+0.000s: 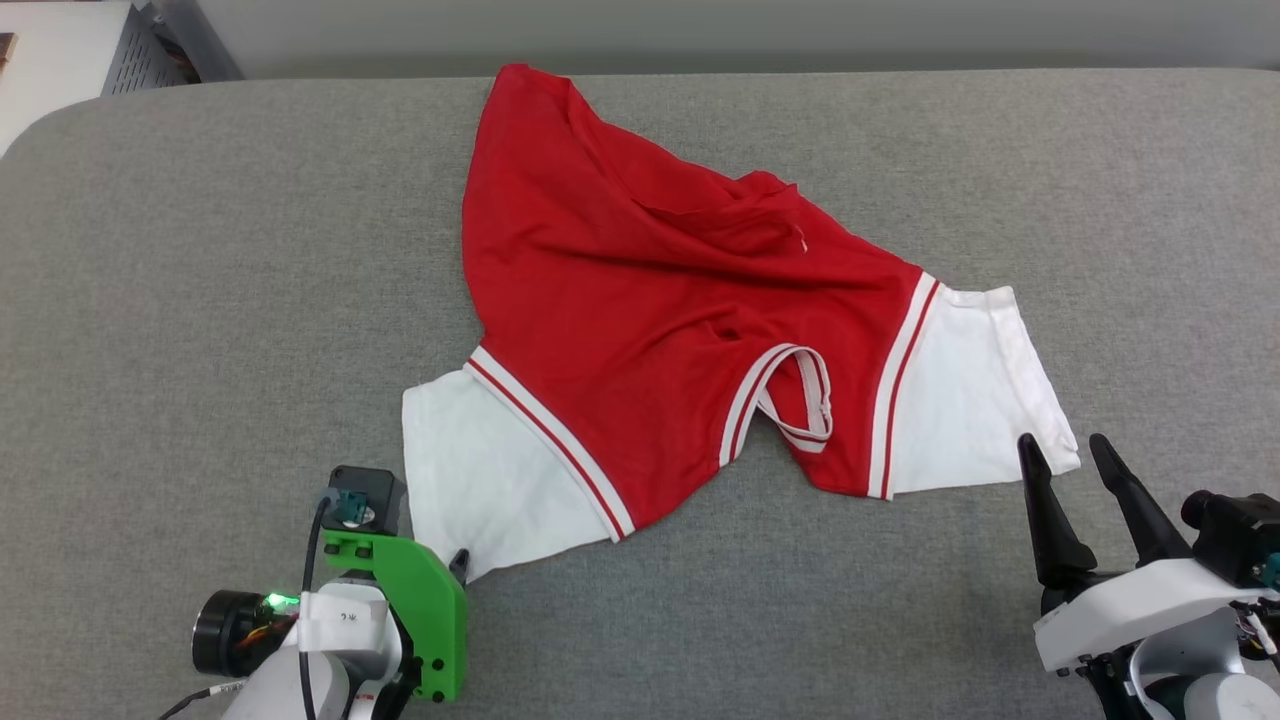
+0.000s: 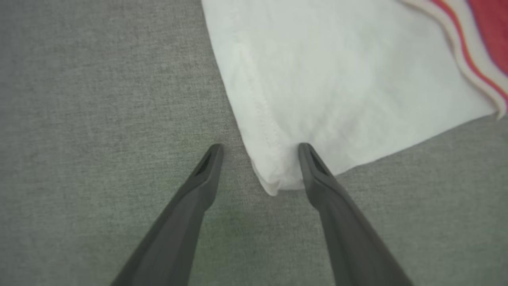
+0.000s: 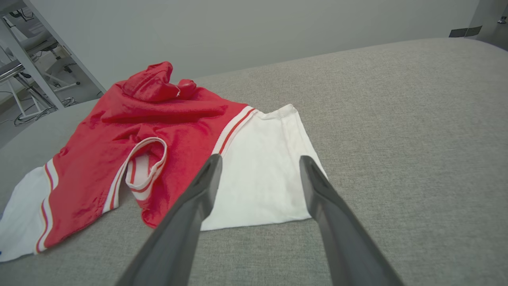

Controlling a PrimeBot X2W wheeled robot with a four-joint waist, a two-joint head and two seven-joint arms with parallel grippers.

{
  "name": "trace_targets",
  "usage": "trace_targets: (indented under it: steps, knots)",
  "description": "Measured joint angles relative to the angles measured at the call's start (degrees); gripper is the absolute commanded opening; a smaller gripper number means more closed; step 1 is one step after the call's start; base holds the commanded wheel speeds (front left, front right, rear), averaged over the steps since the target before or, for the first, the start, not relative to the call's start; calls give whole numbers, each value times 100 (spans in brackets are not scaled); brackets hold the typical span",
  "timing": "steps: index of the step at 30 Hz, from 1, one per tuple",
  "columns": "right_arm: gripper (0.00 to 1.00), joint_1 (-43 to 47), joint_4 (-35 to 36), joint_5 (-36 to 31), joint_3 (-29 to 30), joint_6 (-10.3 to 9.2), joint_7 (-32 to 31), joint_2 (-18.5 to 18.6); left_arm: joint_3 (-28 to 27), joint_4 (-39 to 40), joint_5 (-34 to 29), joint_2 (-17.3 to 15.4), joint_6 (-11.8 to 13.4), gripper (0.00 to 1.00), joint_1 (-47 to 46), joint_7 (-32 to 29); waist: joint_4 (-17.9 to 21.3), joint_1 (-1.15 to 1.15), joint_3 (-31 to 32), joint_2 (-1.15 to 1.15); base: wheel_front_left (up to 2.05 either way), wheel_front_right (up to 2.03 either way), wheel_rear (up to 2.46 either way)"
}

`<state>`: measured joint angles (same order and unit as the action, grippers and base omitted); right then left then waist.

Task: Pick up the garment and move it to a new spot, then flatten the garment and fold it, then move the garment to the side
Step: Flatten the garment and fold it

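Left wrist view: the left gripper [image 2: 260, 146] stands spread wide with nothing between its fingers. It straddles the near corner of the jersey's [image 2: 337, 79] white sleeve. One fingertip [image 2: 216, 153] is over the grey padded surface [image 2: 79, 119] just beside the sleeve's stitched hem. The other overlaps the sleeve's edge; whether it presses the cloth I cannot tell.

In the right wrist view the right gripper [image 3: 260, 157] is equally wide apart and empty. It points at the jersey's other white sleeve [image 3: 270, 167], and no cloth is caught between its fingers. In the head view the outer corner of that sleeve lies just beside the tips.

The jersey is spread on the grey surface, collar end toward the robot and hem toward the surface's far edge, with one gripper at each sleeve. Its body is red mesh-like fabric and the short sleeves are plain white. A band of red-and-white striped trim [image 1: 545, 430] runs along each shoulder seam. The striped collar [image 1: 795, 395] sits at the jersey's near edge, curled into a loop with its inner side showing. The red panel facing up is plain. It is rumpled, with long creases and a bunched fold [image 1: 745, 215] past the collar that carries a small white fleck.

A small dark mark on the left arm's white housing [image 1: 345, 618], near the jersey's left sleeve, is too small to read.

Beyond the jersey's hem stands a pale wall [image 3: 254, 35], and to that hem's far left are metal frame legs [image 3: 24, 63].
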<state>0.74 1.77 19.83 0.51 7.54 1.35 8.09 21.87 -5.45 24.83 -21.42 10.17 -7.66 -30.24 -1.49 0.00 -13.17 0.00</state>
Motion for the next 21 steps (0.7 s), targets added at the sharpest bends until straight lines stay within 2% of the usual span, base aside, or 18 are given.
trace_targets:
  steps: [3, 4, 5, 6, 10, 13, 16, 21]
  knots:
    - [100, -2, -19, 0, 1, 0, 22, 4, 20, -113, 14, 30, -19, 100, -5, -1, 11, 0, -40, 0, 0, 0, 0]
    - [100, -5, -24, 0, 2, 0, 27, 9, 37, -155, 55, 44, -60, 75, -8, -14, 7, 0, -50, 0, 0, 0, 0]
    - [100, -11, -34, -1, 2, 0, 26, 14, 51, -181, 87, 48, -93, 27, -29, -27, -3, 0, -55, 0, 0, 0, 0]
    - [100, -19, -45, -3, 2, 0, 26, 21, 56, -213, 115, 58, -123, 0, -51, -37, -13, 0, -54, 0, 0, 0, 0]
    - [100, -81, -75, -19, 31, 0, 7, 54, 67, -352, 202, 167, -188, 0, -63, 43, -53, 0, 23, 0, 0, 0, 0]
    - [100, -81, -112, -51, 108, 0, -86, 135, -12, -380, 236, 215, -188, 0, -49, 480, -95, 0, 127, 0, 0, 0, 0]
    - [100, -33, -199, -49, 180, 0, -443, 205, -264, -296, 248, 226, -148, 0, -40, 1045, -151, 0, 260, 0, 0, 0, 0]
    - [100, 87, -229, -71, 380, 0, -1288, 353, -410, 48, 282, 142, -127, 0, -21, 1211, -284, 0, 446, 0, 0, 0, 0]
